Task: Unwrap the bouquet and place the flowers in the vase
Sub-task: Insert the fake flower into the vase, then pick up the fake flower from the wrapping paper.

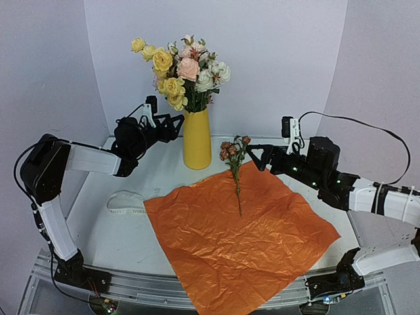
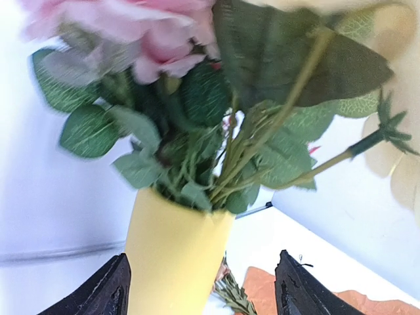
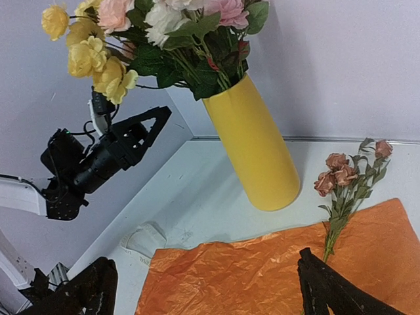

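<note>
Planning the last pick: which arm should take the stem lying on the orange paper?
Right. The right tool, open, sits close beside the stem; the left tool is by the vase, which stands between it and the stem.

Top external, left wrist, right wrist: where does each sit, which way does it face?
Top external: above, behind the bases, looking down on vase and orange paper; both arms, left gripper, right gripper show.
Left wrist: on left arm, facing the vase close; own fingers show.
Right wrist: on right arm, facing vase, paper, left gripper; own fingers show.
Shared: all three see the vase.
</note>
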Tool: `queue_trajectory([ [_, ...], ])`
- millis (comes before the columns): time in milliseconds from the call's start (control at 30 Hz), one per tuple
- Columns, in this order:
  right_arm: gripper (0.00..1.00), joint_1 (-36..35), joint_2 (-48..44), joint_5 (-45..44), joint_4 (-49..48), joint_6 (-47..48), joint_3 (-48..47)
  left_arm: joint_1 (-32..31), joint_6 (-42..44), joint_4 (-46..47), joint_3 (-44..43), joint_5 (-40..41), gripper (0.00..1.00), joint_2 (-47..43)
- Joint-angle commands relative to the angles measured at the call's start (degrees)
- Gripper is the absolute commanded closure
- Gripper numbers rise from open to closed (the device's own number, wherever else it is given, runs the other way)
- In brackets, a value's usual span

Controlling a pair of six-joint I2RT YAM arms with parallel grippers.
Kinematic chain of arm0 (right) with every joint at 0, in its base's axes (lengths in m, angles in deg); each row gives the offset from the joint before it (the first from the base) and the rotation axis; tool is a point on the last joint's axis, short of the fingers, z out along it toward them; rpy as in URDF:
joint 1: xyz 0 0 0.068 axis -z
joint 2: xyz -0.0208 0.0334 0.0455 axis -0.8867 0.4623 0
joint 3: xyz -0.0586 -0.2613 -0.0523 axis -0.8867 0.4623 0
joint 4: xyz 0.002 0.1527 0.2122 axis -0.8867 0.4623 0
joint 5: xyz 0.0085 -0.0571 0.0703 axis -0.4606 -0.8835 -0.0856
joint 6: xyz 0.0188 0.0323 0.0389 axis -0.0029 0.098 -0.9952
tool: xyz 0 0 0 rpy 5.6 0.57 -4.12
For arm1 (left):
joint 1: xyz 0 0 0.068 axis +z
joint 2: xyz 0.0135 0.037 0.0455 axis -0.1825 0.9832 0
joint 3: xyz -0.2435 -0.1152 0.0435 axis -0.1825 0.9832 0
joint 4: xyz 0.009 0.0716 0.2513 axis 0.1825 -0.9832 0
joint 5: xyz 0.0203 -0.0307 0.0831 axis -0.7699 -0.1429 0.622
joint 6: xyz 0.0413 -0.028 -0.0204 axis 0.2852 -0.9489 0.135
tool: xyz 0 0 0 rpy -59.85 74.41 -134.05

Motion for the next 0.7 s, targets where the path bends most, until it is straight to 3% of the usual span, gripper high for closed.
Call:
queue_trajectory([
  [0, 0.02, -0.2, 4.5, -4.8, 2.5, -2.2, -5.0, 0.0, -2.8, 1.1, 3.7, 4.2, 0.23, -5.4],
  [233, 0.05, -0.2, 11.3, -6.4, 4.6, -4.4, -8.6, 0.0, -3.1, 1.0, 9.1, 5.0, 0.19, -8.4],
  [467, 0.06, -0.2, 13.7, -5.1, 4.7, -4.7, -10.2, 0.0, -2.3, 1.0, 8.5, 4.9, 0.19, -8.7],
  [667, 0.07, -0.2, 16.3, -7.6, 6.7, -4.5, -11.8, 0.0, -6.5, 1.0, 10.6, 8.2, 0.19, -9.6],
])
